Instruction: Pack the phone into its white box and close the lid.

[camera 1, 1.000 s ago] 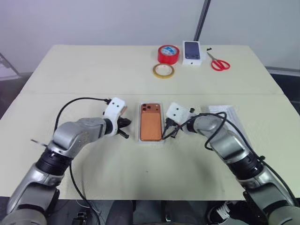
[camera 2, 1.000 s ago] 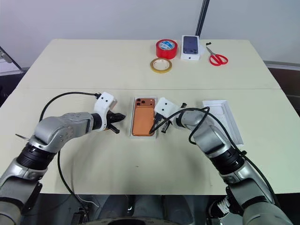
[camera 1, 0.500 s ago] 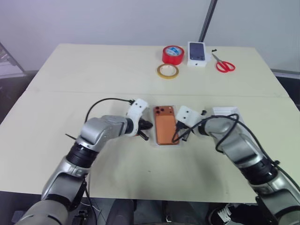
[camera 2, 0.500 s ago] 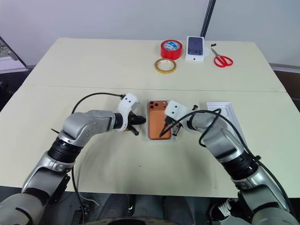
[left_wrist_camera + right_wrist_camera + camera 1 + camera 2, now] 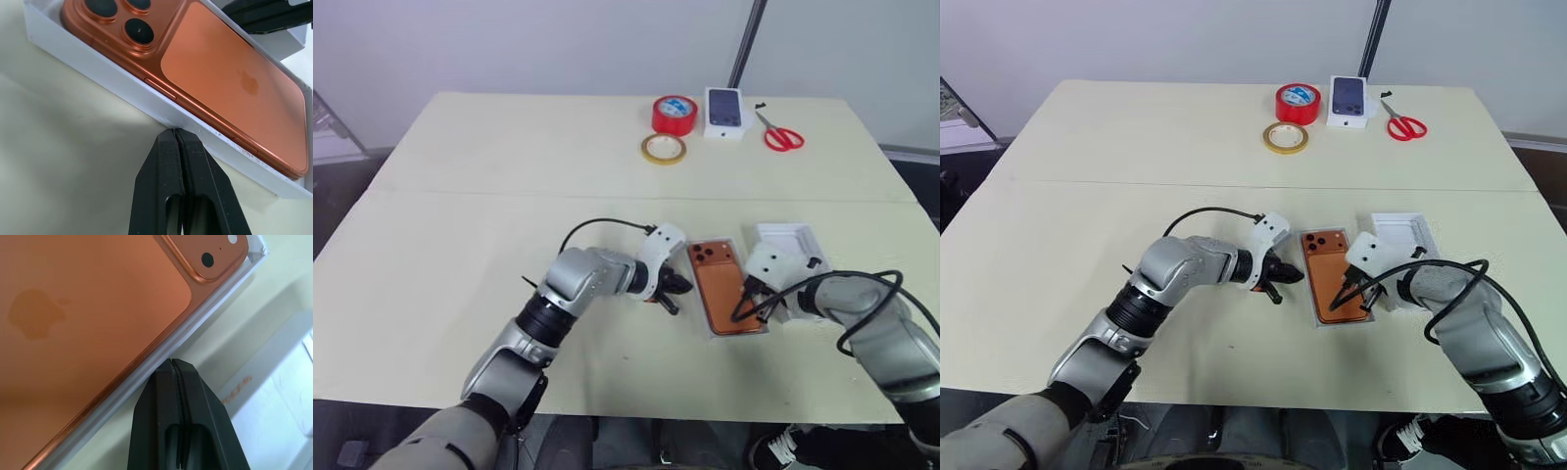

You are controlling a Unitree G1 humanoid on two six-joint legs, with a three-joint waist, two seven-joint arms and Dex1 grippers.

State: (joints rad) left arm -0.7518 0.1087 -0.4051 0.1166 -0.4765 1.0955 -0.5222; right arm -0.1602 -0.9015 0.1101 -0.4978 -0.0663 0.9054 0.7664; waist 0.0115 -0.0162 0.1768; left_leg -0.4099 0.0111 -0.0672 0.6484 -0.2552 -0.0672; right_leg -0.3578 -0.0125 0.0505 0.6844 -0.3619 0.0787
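Left gripper (image 5: 174, 131) pinched shut, empty, tips against the white box (image 5: 122, 90) wall. Right gripper (image 5: 172, 363) likewise closed, pressed to the opposite rim. Phone (image 5: 724, 288) lying camera-side up inside, lid (image 5: 1406, 235) just beside on the table (image 5: 509, 176).

A pale cream table (image 5: 509, 196) carries everything. The white box (image 5: 122, 93) lies on it between the two sets of closed black fingertips, its long walls right at their tips. The lid (image 5: 1400, 233) lies just beyond the right fingers. Far from both: red tape roll (image 5: 673, 114), yellow tape ring (image 5: 663, 149), printed phone box (image 5: 724, 110), red scissors (image 5: 781, 134).
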